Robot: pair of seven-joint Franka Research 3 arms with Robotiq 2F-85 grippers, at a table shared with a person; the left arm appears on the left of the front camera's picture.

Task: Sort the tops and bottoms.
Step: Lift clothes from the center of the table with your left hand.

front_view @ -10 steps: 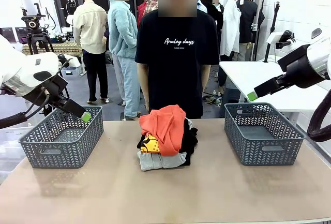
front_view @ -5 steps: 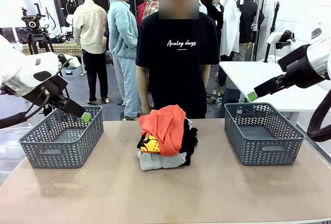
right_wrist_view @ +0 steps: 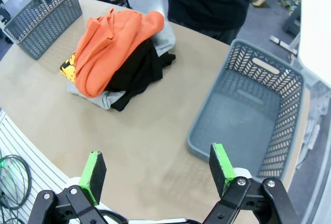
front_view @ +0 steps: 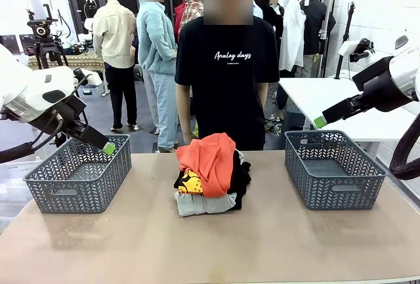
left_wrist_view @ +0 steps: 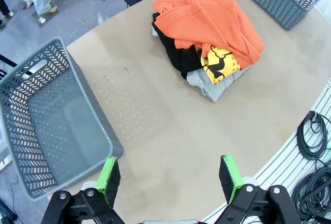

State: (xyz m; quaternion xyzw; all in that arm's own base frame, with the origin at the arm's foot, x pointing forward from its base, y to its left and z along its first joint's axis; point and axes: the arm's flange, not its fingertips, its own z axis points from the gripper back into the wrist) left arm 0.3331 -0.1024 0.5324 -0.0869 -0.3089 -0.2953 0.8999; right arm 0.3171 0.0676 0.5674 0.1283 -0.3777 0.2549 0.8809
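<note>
Between left pincer [front_view: 107,147] and right pincer [front_view: 319,122] lie tops [front_view: 211,158].

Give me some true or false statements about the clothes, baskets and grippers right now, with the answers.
1. The orange top lies on top of the pile. True.
2. The left basket holds a garment. False: the left basket holds none; all clothes sit in the pile.
3. The left gripper and right gripper are open and hold nothing. True.
4. The person is tugging at the pile. False: the person stands behind the table, not touching the pile.
5. A grey top shows at the pile's bottom edge. True.
</note>
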